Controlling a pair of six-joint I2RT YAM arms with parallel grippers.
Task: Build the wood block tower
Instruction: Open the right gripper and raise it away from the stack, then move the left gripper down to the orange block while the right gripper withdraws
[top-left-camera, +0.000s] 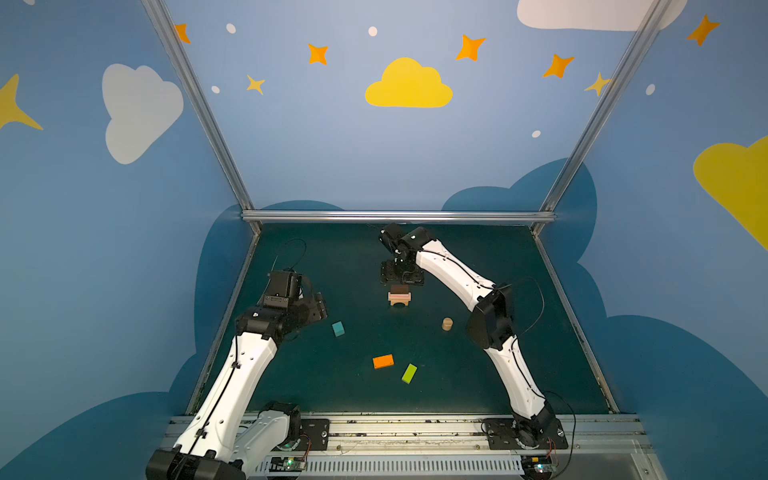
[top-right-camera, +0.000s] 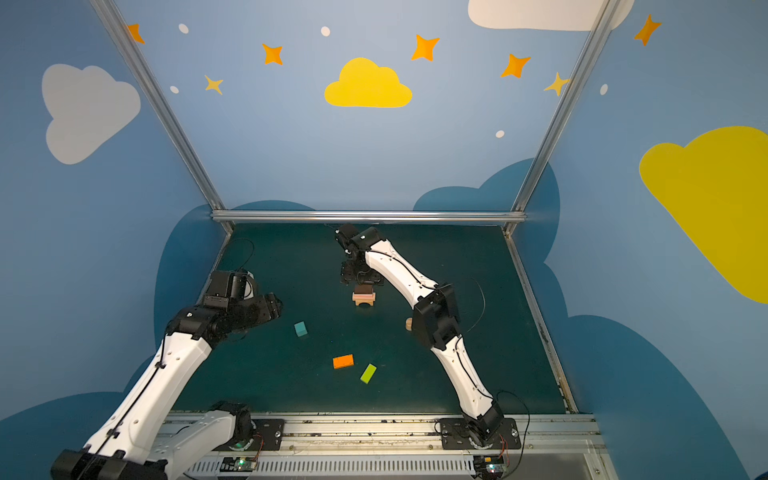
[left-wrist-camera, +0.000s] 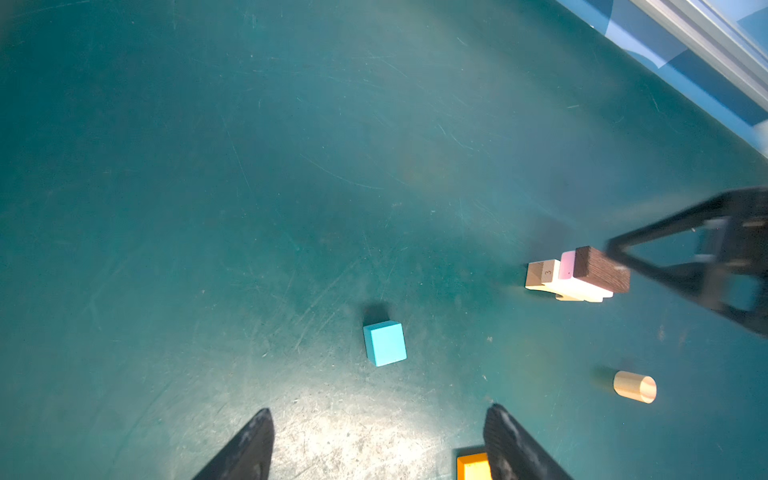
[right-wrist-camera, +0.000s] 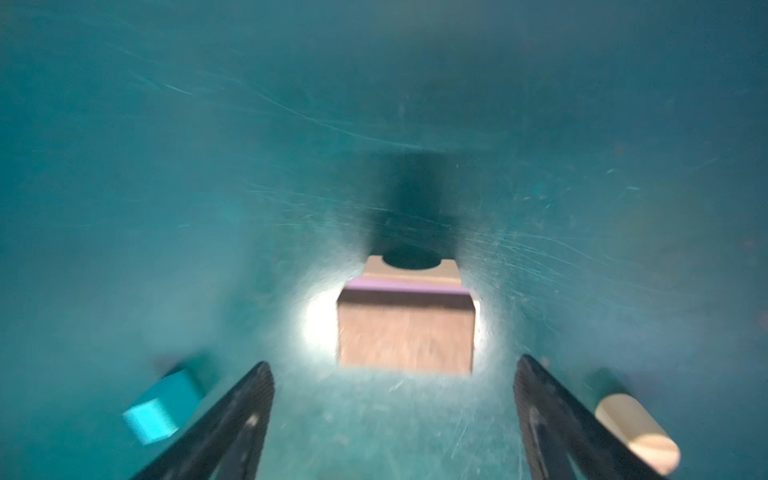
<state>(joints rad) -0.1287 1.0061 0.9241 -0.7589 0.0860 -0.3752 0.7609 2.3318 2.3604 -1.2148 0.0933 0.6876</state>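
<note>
Right gripper (right-wrist-camera: 393, 362) hangs just over the tower (top-left-camera: 400, 296) with its jaws spread wide and nothing in them. In the right wrist view its fingers (right-wrist-camera: 249, 395) stand on either side of the brown brick (right-wrist-camera: 405, 332), with table (right-wrist-camera: 291, 415) showing between each finger and the brick, so the brick is let go. The left wrist view shows no clear contact there.

Left gripper (left-wrist-camera: 379, 409) is also spread and empty, hanging over the table's left side, well apart from the tower.

In both top views the tower stands toward the far middle of the table. An arch (left-wrist-camera: 539, 274) is at the bottom, a pink brick (left-wrist-camera: 567, 266) lies over it and the brown brick lies flat on top. The stack looks upright.

Other blocks lie loose. A cube (top-left-camera: 338, 328) sits left of the tower. A cylinder (top-left-camera: 447, 323) stands on end to the right. An orange brick (top-left-camera: 382, 361) and a green brick (top-left-camera: 409, 373) lie near each other toward the front, apart and not touching.
</note>
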